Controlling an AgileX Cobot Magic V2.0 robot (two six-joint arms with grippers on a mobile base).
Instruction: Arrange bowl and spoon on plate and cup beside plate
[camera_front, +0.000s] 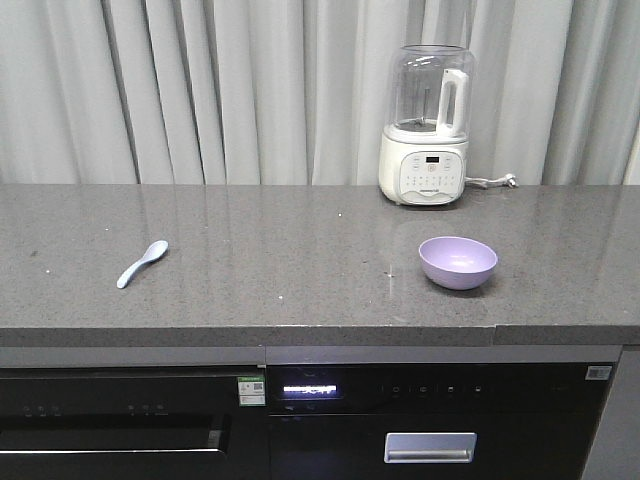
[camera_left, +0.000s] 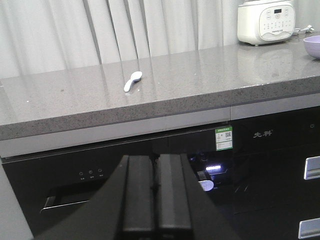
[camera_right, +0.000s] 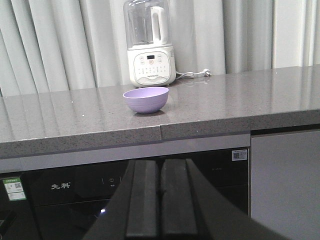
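The left fingers (camera_left: 155, 170) are pressed flat together with no gap and hold nothing. They sit low, below the front edge of the bench (camera_front: 300, 225), and face the black appliance fronts (camera_front: 450, 420) under it. The spoon (camera_front: 142, 263) lies on the bench above and beyond these fingers, a little to their left. Its scoop points away towards the curtain (camera_front: 200, 90) and its handle comes back towards the bench edge. From these fingers the bowl (camera_right: 146, 99) is far off to the right, cut by the edge of the left wrist view.

The right fingers (camera_right: 160, 172) are also closed tight on nothing and also sit below the bench edge. The bowl stands upright on the bench above and ahead of them, just left of the line where they meet, and it looks empty. Behind the bowl and clear of it, a blender (camera_front: 427, 125) stands against the curtain, its cord trailing off to the right.

Spoon and bowl are well apart, with bare bench between them.
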